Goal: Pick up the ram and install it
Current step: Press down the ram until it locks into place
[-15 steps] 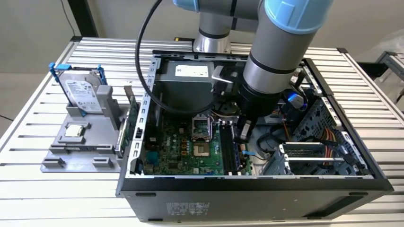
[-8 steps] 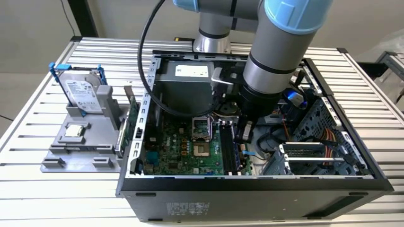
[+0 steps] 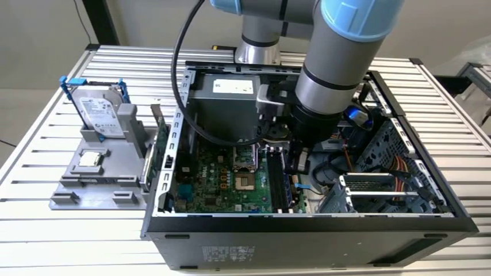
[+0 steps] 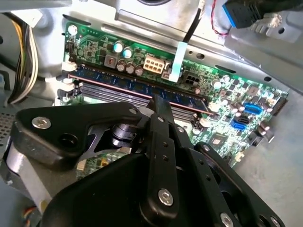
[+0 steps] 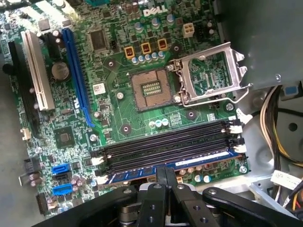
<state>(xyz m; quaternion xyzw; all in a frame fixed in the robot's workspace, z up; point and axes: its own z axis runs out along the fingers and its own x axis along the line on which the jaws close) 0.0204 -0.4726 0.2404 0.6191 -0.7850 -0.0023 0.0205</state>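
Observation:
The ram (image 4: 118, 82) is a long blue stick with dark chips, standing upright in the motherboard's outermost memory slot. In the first wrist view the ram (image 5: 208, 160) runs alongside the empty black slots (image 5: 165, 144). My gripper (image 4: 156, 100) is shut, its two black fingers pressed together. The gripper's tips (image 5: 165, 169) meet the ram's top edge near its middle and line up along its length, not across it. In the exterior view my arm (image 3: 330, 86) reaches down into the open computer case (image 3: 307, 221).
An open processor socket (image 5: 151, 87) with its raised metal frame lies beyond the slots. Cable bundles (image 5: 284, 123) hang beside the board. On the exterior view's left, a grey fixture (image 3: 92, 184) holds a hard drive (image 3: 100, 112) and a square chip (image 3: 92, 160).

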